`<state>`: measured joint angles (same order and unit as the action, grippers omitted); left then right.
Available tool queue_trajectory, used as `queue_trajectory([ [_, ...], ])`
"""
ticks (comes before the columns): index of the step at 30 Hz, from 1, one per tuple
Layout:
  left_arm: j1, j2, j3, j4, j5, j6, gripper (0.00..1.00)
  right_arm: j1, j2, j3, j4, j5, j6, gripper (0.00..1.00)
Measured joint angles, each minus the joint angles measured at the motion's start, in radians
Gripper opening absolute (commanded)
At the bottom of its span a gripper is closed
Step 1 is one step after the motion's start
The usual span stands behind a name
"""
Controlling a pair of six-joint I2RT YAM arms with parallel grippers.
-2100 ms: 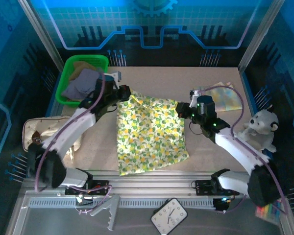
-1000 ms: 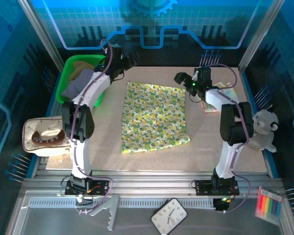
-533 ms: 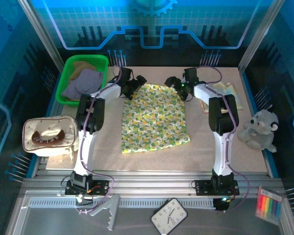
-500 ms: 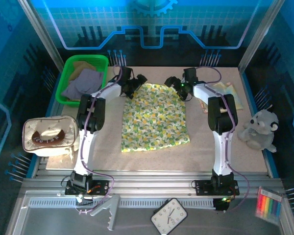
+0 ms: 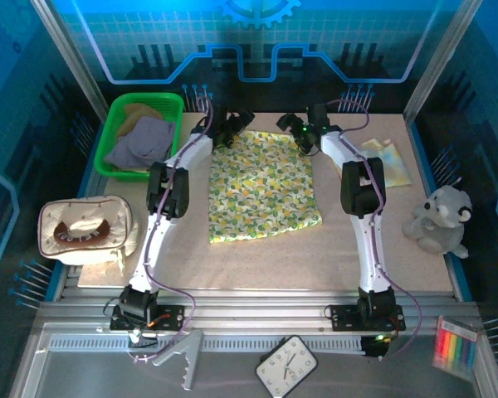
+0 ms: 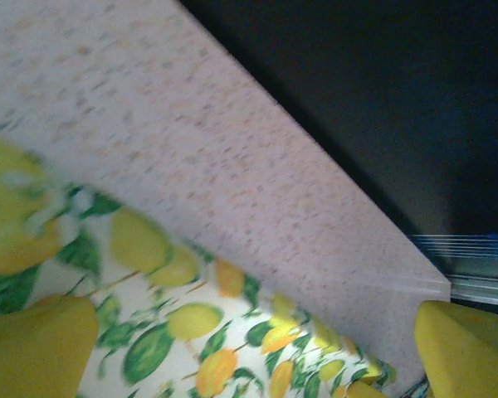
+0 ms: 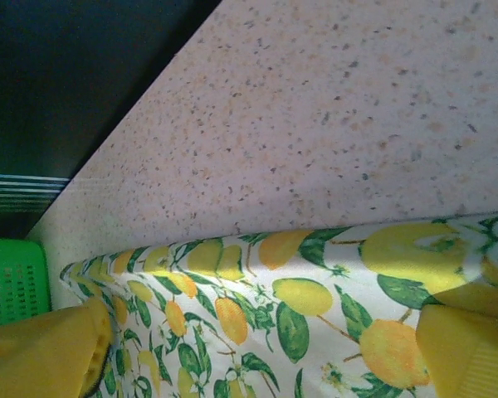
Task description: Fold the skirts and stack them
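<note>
Yellow skirt (image 5: pixel 264 186) flat on worktop (image 5: pixel 398 240), long axis near-far; left jaws and right jaws both open, one at each far corner.

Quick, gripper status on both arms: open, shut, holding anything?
Left gripper: open, empty, at the far left corner of the yellow floral skirt.
Right gripper: open, empty, at the skirt's far right corner.

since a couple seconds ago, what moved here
Both arms reached farther out: the left gripper and right gripper, both open, now sit at the far corners of the yellow floral skirt, which has slid toward the far edge and lies flatter. The green basket and pouch stayed put.
</note>
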<state>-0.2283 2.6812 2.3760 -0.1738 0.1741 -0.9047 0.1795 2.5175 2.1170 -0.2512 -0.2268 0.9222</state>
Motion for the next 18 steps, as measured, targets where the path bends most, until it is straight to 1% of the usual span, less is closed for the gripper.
queue_trajectory([
  [3, 0.003, -0.016, 0.019, -0.014, 0.033, 0.044, 0.99, 0.0, -0.039, -0.034, -0.013, -0.019, -0.054, 1.0],
  [5, 0.004, -0.089, -0.071, -0.021, 0.037, 0.069, 0.99, 0.001, -0.112, -0.118, -0.028, -0.021, -0.089, 1.0],
  [8, 0.004, -0.304, -0.36, -0.014, 0.032, 0.072, 0.99, 0.002, -0.3, -0.314, -0.058, -0.016, -0.12, 1.0],
  [10, 0.003, -0.476, -0.565, -0.001, 0.03, 0.061, 0.99, 0.002, -0.449, -0.455, -0.074, -0.012, -0.124, 1.0],
  [14, -0.001, -0.759, -0.864, 0.037, 0.034, 0.013, 0.99, 0.002, -0.694, -0.698, -0.064, -0.016, -0.127, 1.0],
  [16, -0.008, -0.863, -0.986, 0.045, 0.034, -0.014, 0.99, 0.002, -0.771, -0.795, -0.065, -0.028, -0.127, 1.0],
  [18, -0.019, -0.935, -1.098, 0.044, 0.034, -0.043, 0.99, 0.002, -0.803, -0.873, -0.058, -0.053, -0.13, 1.0],
])
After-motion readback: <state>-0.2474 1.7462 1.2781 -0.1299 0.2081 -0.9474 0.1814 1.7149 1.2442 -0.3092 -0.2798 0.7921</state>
